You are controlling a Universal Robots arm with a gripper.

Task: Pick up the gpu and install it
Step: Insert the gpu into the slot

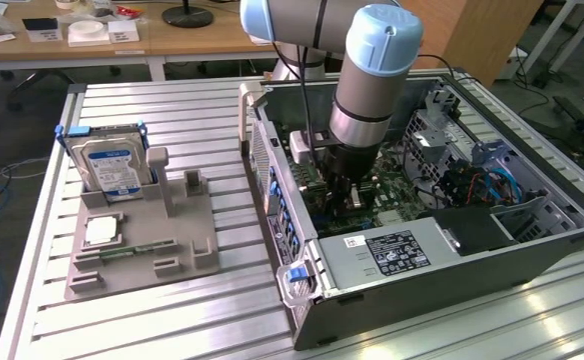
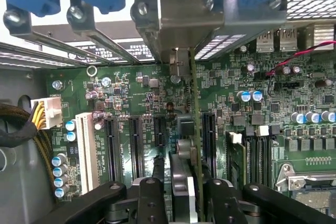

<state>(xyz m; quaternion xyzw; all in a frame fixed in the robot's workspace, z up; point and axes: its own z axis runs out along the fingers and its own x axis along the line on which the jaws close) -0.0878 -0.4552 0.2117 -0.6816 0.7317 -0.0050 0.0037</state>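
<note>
Green gpu (image 2: 192, 145) stands edge-on over motherboard (image 2: 273, 103) slot; gripper (image 2: 184, 190) is still open around its upper edge; stiff, light, fragile: hold by edges.

Grey tubular arm (image 1: 366, 90) with pale blue joint caps, black screw-studded pincer (image 2: 185, 195).

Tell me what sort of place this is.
Most likely a robotics lab or test workshop. An open computer case lies on a slatted aluminium table, a grey fixture holds a hard drive, and wooden desks with cables stand behind.
</note>
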